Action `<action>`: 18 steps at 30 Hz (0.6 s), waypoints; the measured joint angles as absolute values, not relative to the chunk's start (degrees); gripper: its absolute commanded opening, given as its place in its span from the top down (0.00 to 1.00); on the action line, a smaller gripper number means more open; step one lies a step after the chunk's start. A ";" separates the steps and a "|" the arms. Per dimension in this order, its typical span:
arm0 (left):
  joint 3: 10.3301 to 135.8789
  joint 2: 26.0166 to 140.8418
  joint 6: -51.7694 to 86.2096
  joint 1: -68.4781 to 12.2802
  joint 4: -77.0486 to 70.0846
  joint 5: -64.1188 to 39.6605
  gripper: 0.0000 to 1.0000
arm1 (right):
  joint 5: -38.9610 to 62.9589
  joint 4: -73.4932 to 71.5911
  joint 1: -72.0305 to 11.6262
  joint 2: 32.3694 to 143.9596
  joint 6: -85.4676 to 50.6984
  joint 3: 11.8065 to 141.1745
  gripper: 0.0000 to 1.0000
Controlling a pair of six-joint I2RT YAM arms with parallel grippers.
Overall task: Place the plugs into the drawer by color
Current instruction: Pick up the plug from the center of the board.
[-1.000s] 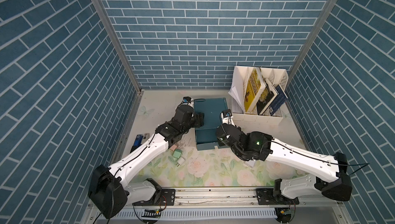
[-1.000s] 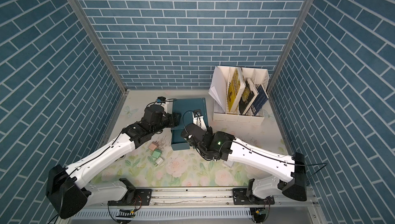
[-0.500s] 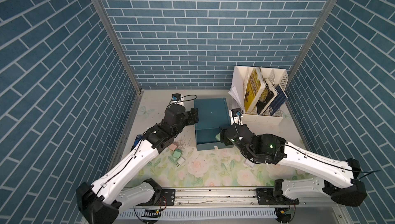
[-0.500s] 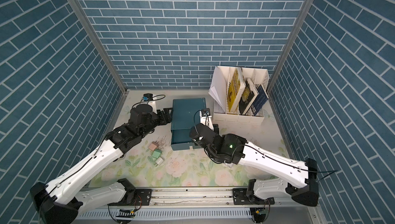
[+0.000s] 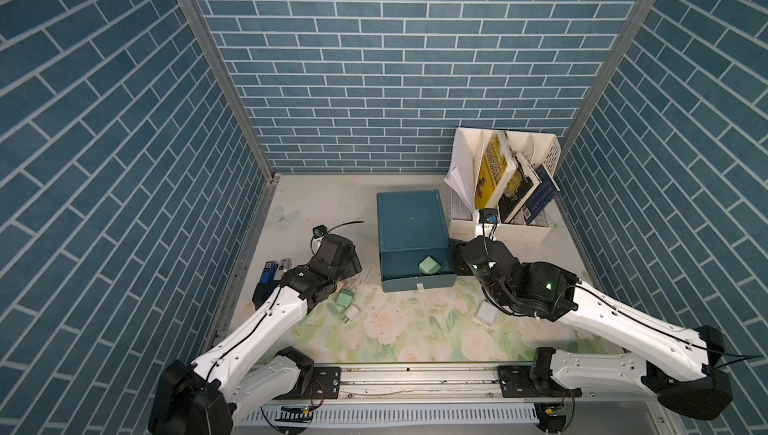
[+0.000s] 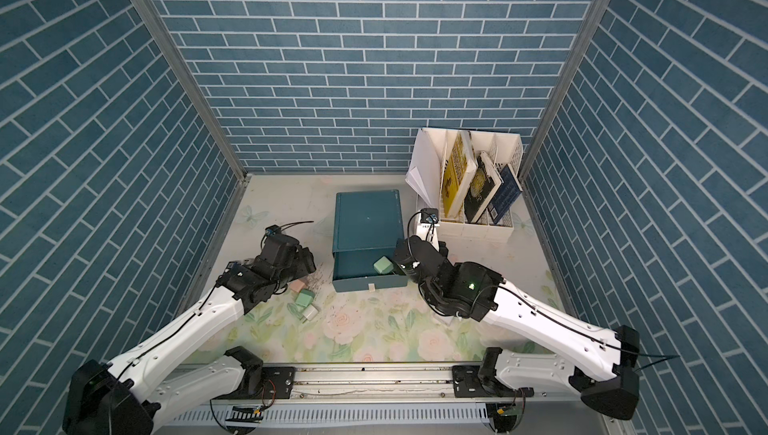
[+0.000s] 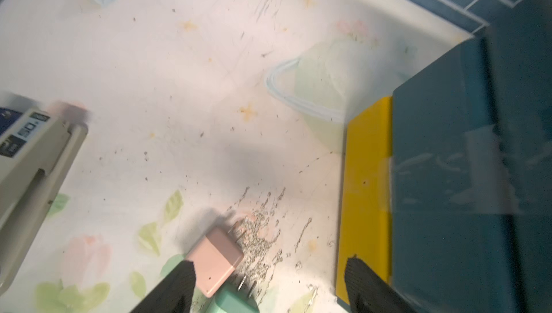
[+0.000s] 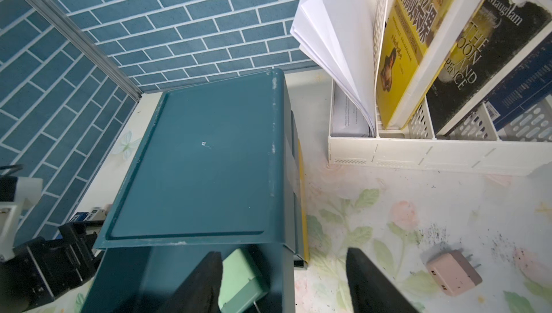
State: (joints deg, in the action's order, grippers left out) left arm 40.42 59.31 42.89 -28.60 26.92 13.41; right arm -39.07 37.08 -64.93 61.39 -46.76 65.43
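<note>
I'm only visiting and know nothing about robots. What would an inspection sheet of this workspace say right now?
Surface: floral-print table cover, dark scuffs beside the cabinet.
Job's things: dark teal drawer cabinet, one drawer pulled out, mint green plug inside. Pale pink plug, second mint plug and white plug lie near the left arm. Second white plug and second pink plug lie near the right arm.
Clutter: blue-and-black oblong gadget; white slotted book rack holding books.
Grippers: left tool open, empty; right tool open, empty.
Cables: thin black cable at the left wrist.
Surroundings: blue brick-pattern walls.
</note>
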 measured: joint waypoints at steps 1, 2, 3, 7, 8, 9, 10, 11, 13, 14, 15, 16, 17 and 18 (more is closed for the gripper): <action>40.01 59.24 43.33 -28.60 26.76 12.95 0.16 | -38.98 37.10 -64.60 60.47 -46.96 64.88 0.31; 39.48 59.07 43.77 -28.62 26.46 12.56 0.16 | -38.81 37.10 -64.31 59.59 -47.33 64.36 0.30; 38.72 58.83 44.18 -28.60 26.24 12.16 0.17 | -38.63 37.15 -63.99 58.61 -47.81 63.77 0.30; 35.03 57.41 45.74 -28.56 26.26 10.44 0.17 | -37.95 37.39 -61.45 55.75 -49.30 61.84 0.29; 34.26 56.97 45.93 -28.56 26.28 10.17 0.17 | -37.87 37.47 -61.01 55.44 -49.45 61.56 0.29; 33.45 56.49 46.22 -28.53 26.37 9.87 0.17 | -37.74 37.54 -60.53 55.22 -49.69 61.25 0.29; 32.91 56.18 46.41 -28.51 26.44 9.65 0.17 | -37.65 37.69 -60.07 55.11 -49.78 60.97 0.29; 32.56 56.07 46.65 -28.51 26.50 9.39 0.17 | -37.50 37.89 -59.66 55.11 -49.82 60.80 0.29; 31.81 55.99 47.03 -28.51 26.41 8.80 0.17 | -37.12 38.11 -59.02 55.11 -50.15 60.51 0.28; 31.18 55.94 47.18 -28.51 26.22 8.47 0.17 | -36.99 38.17 -58.78 55.11 -50.17 60.40 0.28; 30.72 55.92 47.31 -28.51 26.24 8.21 0.17 | -36.86 38.17 -58.61 55.11 -50.22 60.25 0.29; 30.22 55.94 47.46 -28.51 26.24 7.88 0.17 | -36.73 38.15 -58.50 55.09 -50.26 60.05 0.28; 29.93 56.01 47.64 -28.51 26.26 7.66 0.17 | -36.53 38.13 -58.37 55.05 -50.33 59.77 0.29; 29.85 56.14 47.81 -28.51 26.24 7.55 0.17 | -36.34 38.11 -58.22 55.00 -50.37 59.51 0.28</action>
